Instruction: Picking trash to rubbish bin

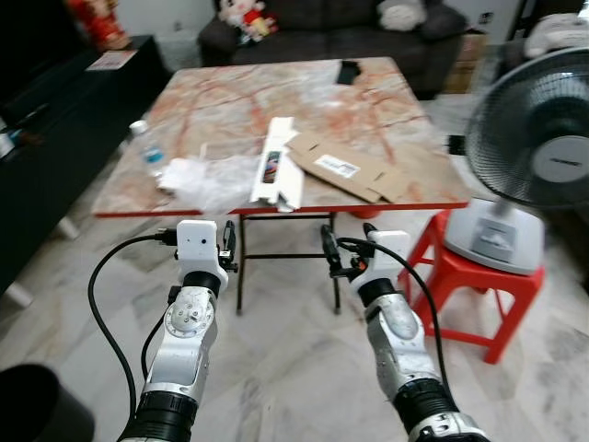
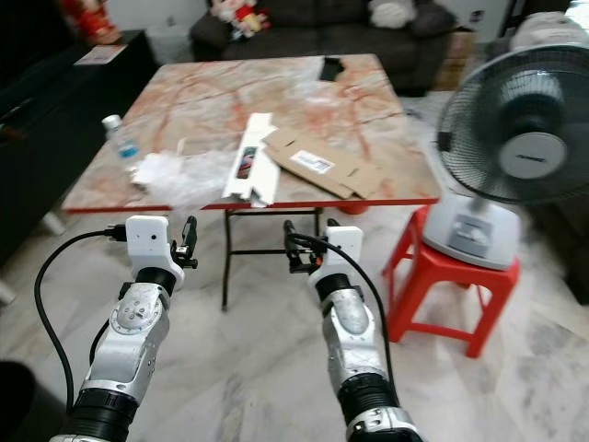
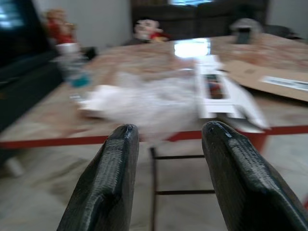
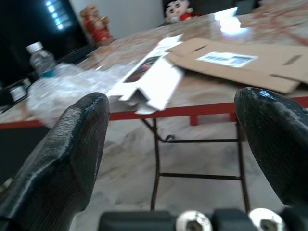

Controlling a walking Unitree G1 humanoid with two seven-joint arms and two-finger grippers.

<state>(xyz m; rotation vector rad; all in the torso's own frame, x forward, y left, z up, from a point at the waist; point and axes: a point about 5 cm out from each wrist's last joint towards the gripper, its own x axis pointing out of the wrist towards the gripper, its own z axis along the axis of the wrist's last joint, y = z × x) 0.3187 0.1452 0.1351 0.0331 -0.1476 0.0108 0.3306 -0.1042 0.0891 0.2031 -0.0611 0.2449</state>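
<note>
Both hands hover before the desk (image 1: 230,101) edge, left hand (image 3: 166,180) and right hand (image 4: 175,159) fingers spread, pinching nothing. Crumpled plastic (image 1: 207,177), a white carton (image 1: 277,164) and flattened cardboard (image 1: 354,168) lie near that edge, beside a bottle (image 1: 149,147). A fan (image 1: 534,157) on a red stool (image 1: 465,281) stands right.

Both silver arms reach forward toward twelve o'clock. The left hand (image 3: 166,180) holds its fingers moderately parted; the right hand (image 4: 175,154) has its fingers spread wide, empty.
</note>
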